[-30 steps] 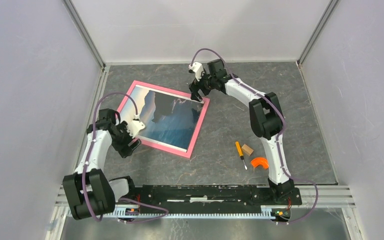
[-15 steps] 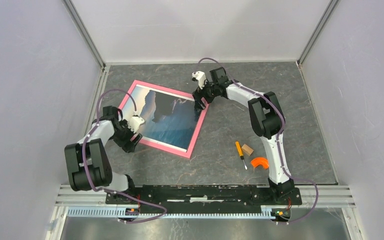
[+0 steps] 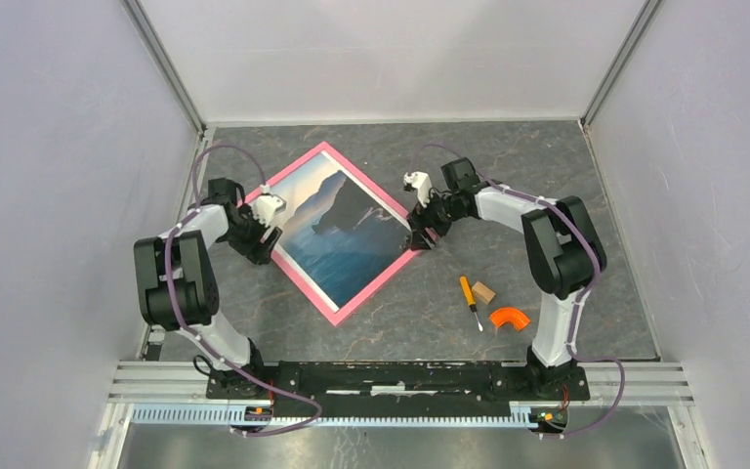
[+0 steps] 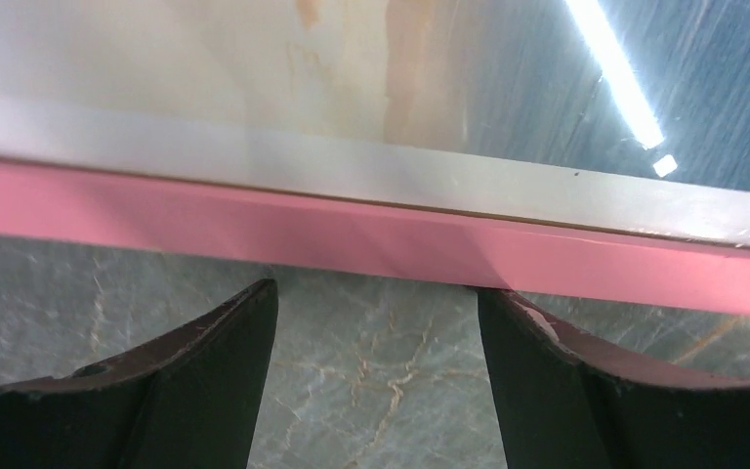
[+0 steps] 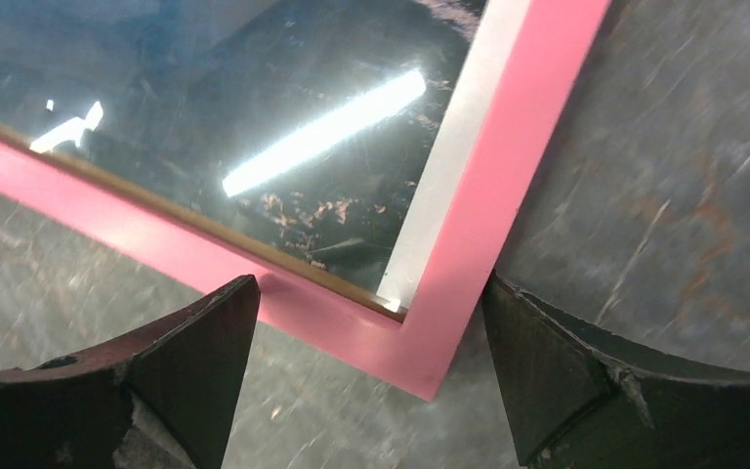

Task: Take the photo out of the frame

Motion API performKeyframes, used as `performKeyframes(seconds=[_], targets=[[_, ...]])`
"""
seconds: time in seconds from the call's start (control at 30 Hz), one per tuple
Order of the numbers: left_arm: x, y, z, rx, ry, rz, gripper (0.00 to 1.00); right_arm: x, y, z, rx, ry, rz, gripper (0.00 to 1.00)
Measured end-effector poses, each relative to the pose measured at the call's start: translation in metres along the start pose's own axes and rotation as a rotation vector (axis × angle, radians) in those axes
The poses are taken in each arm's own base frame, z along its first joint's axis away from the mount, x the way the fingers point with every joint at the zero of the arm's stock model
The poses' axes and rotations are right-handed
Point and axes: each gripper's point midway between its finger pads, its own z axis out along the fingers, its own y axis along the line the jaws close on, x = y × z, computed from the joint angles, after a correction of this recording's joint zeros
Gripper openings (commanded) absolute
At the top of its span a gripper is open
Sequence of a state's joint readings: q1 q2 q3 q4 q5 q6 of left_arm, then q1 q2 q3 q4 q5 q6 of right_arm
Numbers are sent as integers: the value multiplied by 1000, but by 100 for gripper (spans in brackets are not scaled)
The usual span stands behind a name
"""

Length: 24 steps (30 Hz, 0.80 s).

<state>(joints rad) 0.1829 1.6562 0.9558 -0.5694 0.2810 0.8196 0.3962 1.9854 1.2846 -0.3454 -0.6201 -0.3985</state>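
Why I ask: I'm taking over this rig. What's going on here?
Two arms are working on the frame, which lies face up on the table with the photo in it. The left fingers, open, sit at its left rim; the right fingers, open, straddle its right corner. Neither grips anything. A screwdriver, block and orange piece lie aside.

Seen from above, the light is bright, even and diffuse, so the grey marbled table (image 3: pixel 430 293) shows only faint, soft shadows. In both wrist views a long white glare streak crosses the glossy sea-and-cliff photo (image 4: pixel 508 88) and washes out its detail. The right wrist view is smeared: the pink-rimmed rectangular frame (image 5: pixel 513 166) stays legible, but the stone veining blurs.
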Motion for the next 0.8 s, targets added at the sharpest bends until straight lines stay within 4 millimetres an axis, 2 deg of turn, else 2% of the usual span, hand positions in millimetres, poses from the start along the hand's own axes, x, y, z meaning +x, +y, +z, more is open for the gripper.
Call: performKeyframes(seconds=[0.13,0.27,0.43,0.53,0.7,0.8], targets=[[-23,4,8,-8,-1,29,81,23,20,-15,-18,22,0,91],[-54,6,19,-41,-12,83,81,43,37,-27,-38,51,-22,92],[-96,8,33,-88,-24,159,81,62,53,-39,-54,77,-44,93],[-115,9,39,-103,-37,187,81,70,62,-44,-74,82,-52,94],[-137,12,43,-116,-68,199,82,77,77,-47,-129,79,-63,94],[-142,10,44,-115,-78,204,82,82,88,-50,-161,84,-67,95]])
